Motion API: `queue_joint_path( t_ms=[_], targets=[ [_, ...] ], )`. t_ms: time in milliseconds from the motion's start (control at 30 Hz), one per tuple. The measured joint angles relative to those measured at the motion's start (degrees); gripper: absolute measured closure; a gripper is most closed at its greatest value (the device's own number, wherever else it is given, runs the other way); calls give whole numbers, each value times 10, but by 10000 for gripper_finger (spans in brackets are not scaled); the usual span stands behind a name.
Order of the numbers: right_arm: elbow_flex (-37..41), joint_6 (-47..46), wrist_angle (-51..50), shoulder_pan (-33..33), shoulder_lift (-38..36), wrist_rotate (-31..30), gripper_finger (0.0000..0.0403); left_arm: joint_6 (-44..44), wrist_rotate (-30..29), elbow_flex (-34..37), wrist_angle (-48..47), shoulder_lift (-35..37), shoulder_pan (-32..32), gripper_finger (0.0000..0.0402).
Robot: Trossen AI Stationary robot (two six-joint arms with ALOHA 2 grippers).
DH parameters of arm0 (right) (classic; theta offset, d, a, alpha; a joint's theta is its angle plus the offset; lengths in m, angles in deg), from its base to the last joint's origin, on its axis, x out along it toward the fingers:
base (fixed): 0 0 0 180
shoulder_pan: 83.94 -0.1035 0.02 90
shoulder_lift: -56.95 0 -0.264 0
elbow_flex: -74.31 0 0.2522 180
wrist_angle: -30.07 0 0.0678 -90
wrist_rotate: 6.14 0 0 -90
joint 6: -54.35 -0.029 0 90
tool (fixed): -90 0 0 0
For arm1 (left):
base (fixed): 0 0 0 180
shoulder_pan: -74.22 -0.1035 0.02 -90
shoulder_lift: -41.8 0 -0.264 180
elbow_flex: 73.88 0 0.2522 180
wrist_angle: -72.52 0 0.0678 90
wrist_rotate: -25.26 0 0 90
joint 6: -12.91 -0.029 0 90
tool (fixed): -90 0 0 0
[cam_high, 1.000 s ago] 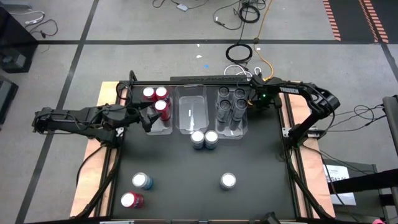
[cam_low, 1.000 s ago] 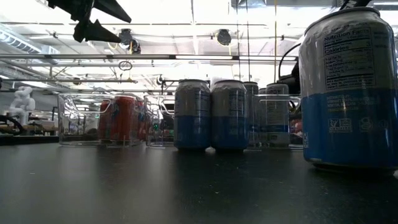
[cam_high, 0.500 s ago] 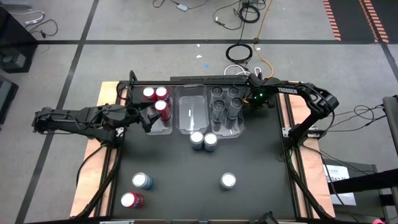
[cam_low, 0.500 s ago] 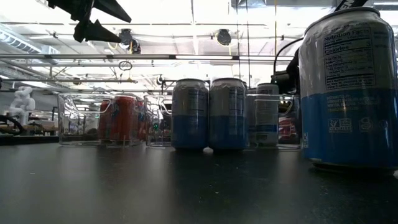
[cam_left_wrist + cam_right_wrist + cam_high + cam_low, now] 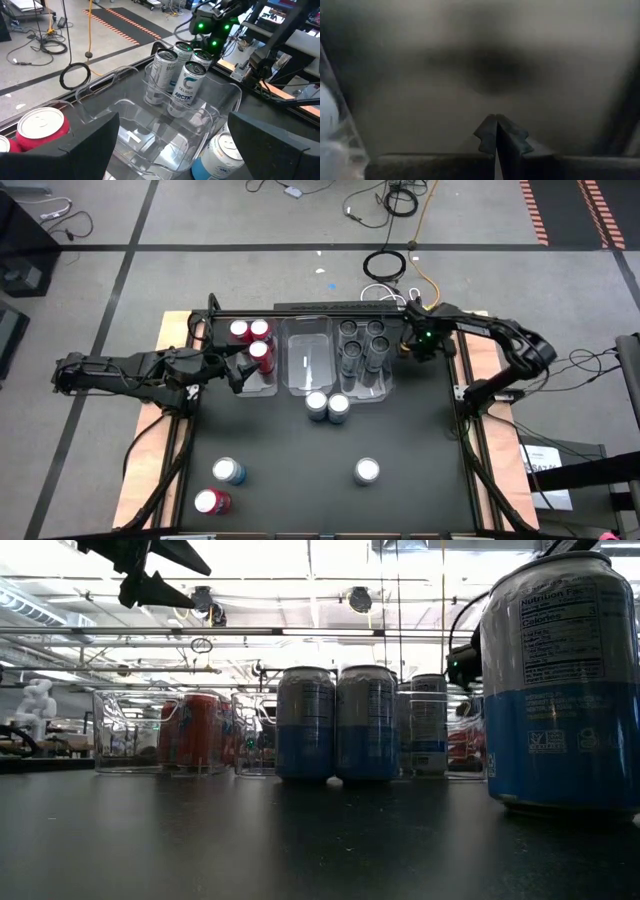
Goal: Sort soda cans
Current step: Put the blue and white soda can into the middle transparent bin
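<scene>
Three red soda cans (image 5: 254,338) stand in the left clear tray (image 5: 270,387). Four silver-white cans (image 5: 362,345) stand in the right tray (image 5: 383,392) and also show in the left wrist view (image 5: 176,75). The middle tray (image 5: 308,362) holds no can. Two blue-and-silver cans (image 5: 328,406) stand on the table just near of the trays. Two more blue cans (image 5: 367,471) (image 5: 228,471) and a red can (image 5: 211,502) stand near the front. My left gripper (image 5: 238,370) hangs open over the left tray. My right gripper (image 5: 406,340) is shut, just right of the right tray; its shut fingers show in the right wrist view (image 5: 496,134).
The black table top (image 5: 420,450) has free room at the near right. The front blue can (image 5: 560,680) stands close before the low camera. Cables lie on the floor behind the table (image 5: 385,265).
My right gripper has pushed the right tray with its silver-white cans a little toward the table's left, then drawn back toward the right, clear of the tray. The two blue cans near the trays have shifted slightly left.
</scene>
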Motion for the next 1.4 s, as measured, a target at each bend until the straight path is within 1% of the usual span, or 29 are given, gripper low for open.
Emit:
queue_joint_path(
  t_ms=[167, 233, 333, 433, 533, 633, 700, 767, 867, 967, 1067, 1167, 1300, 1400],
  targets=[
    [0, -17, -92, -10, -90, -1, 403, 1, 0, 0, -2, 0, 0, 20],
    [0, -33, -125, -22, -142, 0, 403, 1, 0, 0, -2, 0, -2, 20],
    [0, -70, -161, -51, -232, 11, 403, 2, 25, 0, -2, -4, -14, 20],
    [0, -138, -165, -104, -321, 28, 403, 1, 55, 0, -2, -11, -35, 20],
    [1, -236, -155, -183, -394, 27, 403, -10, 83, 0, 2, -22, -58, 20],
    [1, -335, -135, -278, -434, -5, 403, -60, 106, 0, 24, -34, -69, 20],
    [1, -395, -115, -343, -438, -38, 403, -79, 111, 0, 41, -40, -70, 20],
    [1, -444, -80, -407, -423, -74, 403, -92, 110, 0, 61, -43, -70, 20],
    [1, -484, -10, -498, -378, -125, 403, -126, 110, 0, 78, -44, -71, 20],
    [1, -513, 65, -572, -319, -163, 403, -150, 110, 0, 91, -44, -75, 20],
    [1, -530, 132, -625, -263, -167, 403, -150, 114, -14, 72, -52, -83, 20],
    [1, -554, 170, -664, -221, -167, 403, -151, 135, -34, 38, -67, -92, 20],
    [1, -621, 179, -710, -193, -167, 403, -154, 171, -75, -24, -107, -101, 20],
    [1, -658, 176, -742, -189, -168, 403, -149, 176, -115, -74, -147, -100, 20]
  ],
)
